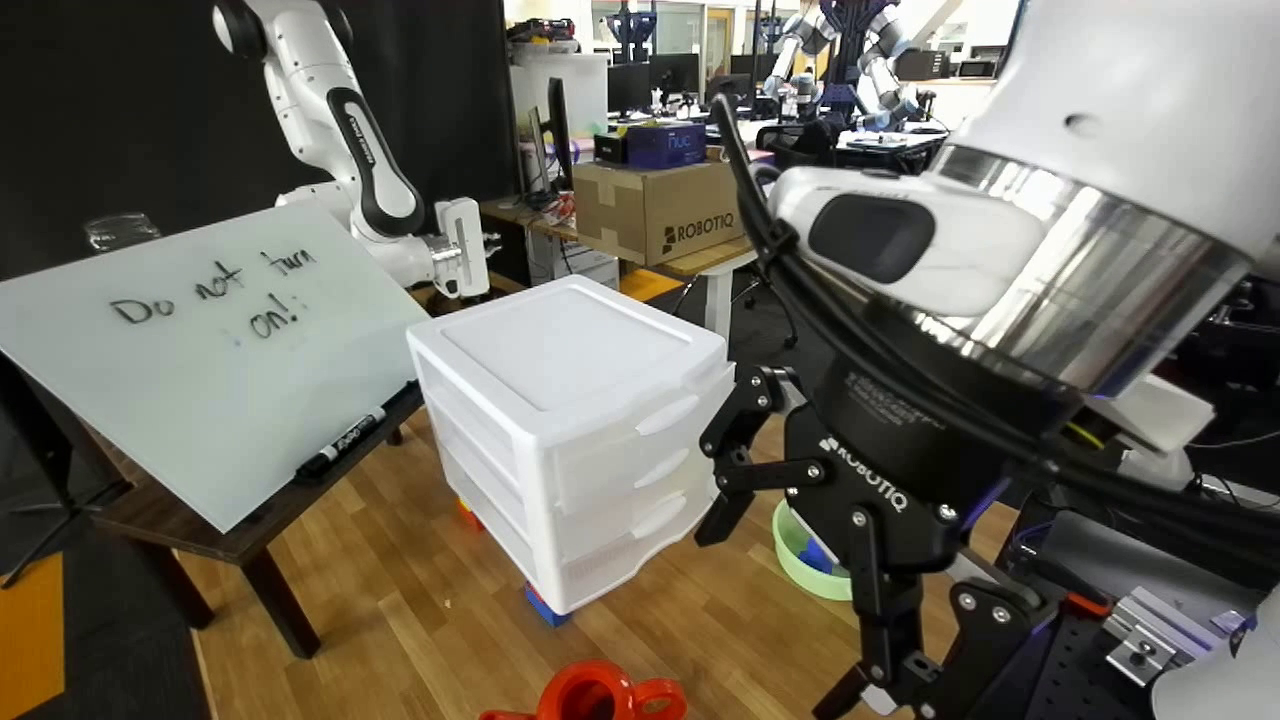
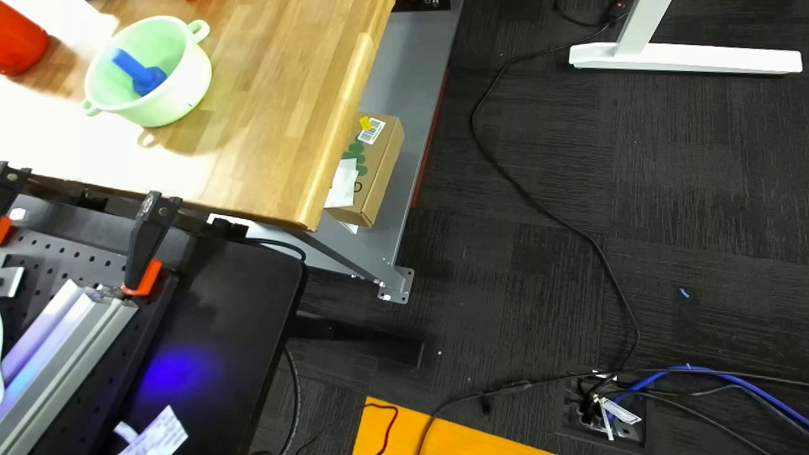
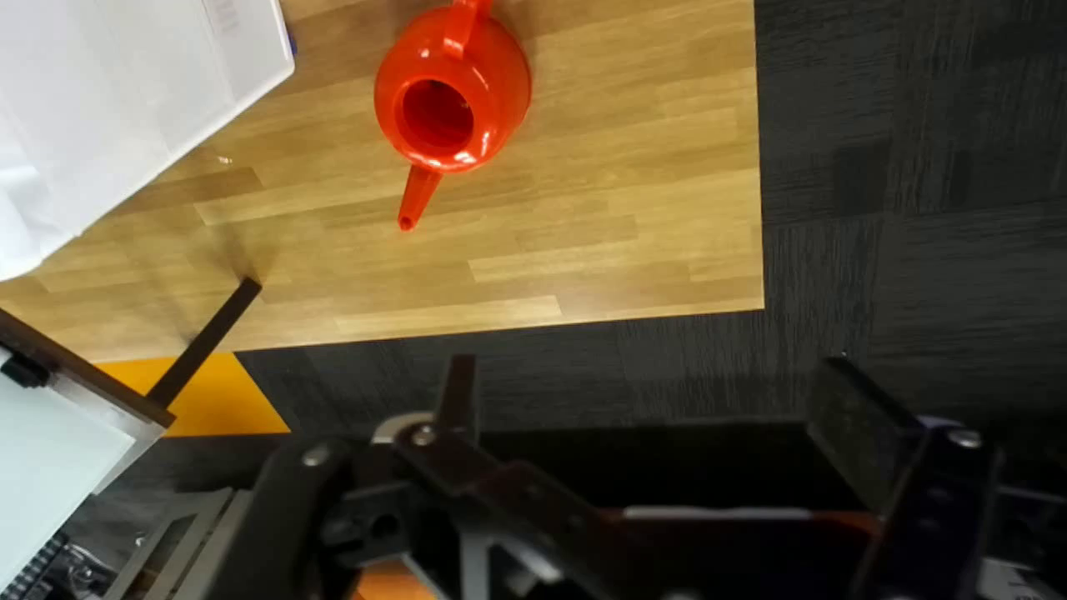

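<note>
My gripper point(image 1: 773, 620) is open, with nothing between its fingers, and hangs over the wooden table in an exterior view. Its fingers also show wide apart in the wrist view point(image 3: 646, 375). A white drawer unit point(image 1: 570, 345) with clear drawers stands beside it; a corner shows in the wrist view point(image 3: 125, 108). A red teapot point(image 1: 620, 690) stands upright on the table; its spout and opening show in the wrist view point(image 3: 492, 83). A light green pot point(image 1: 810, 588) with a blue object point(image 1: 815, 555) inside is partly hidden behind the gripper; an exterior view shows the pot whole point(image 2: 158, 110).
A whiteboard point(image 1: 200, 330) reading "Do not turn on!" leans on a dark stand, with a black marker point(image 1: 340, 445) on its ledge. A blue block point(image 1: 545, 605) shows under the drawer unit. Another white arm point(image 1: 370, 150) stands behind. A clamp point(image 2: 152, 240) sits at the table edge.
</note>
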Motion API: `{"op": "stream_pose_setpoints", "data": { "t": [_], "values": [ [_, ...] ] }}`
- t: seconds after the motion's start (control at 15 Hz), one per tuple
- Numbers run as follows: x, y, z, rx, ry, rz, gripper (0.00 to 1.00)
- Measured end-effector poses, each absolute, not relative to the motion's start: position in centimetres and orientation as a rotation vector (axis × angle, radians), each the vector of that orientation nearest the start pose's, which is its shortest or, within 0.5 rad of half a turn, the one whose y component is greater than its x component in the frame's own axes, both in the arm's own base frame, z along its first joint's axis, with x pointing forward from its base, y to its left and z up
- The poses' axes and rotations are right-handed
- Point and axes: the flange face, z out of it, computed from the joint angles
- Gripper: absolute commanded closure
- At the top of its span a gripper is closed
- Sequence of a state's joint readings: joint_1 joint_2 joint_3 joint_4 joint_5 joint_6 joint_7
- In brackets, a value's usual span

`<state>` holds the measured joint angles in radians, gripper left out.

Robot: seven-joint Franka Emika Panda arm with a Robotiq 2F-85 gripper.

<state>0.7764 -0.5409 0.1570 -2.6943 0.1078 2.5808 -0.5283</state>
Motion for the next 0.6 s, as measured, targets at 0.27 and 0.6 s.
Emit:
{"op": "stream_pose_setpoints", "data": {
  "t": [0.27, 0.6],
  "values": [
    [24.3, 31.5, 44.5, -2.248, -1.858, -0.714, 0.0],
    [24.6, 29.4, 44.3, -2.233, -1.775, -0.813, 0.0]
  ]
}}
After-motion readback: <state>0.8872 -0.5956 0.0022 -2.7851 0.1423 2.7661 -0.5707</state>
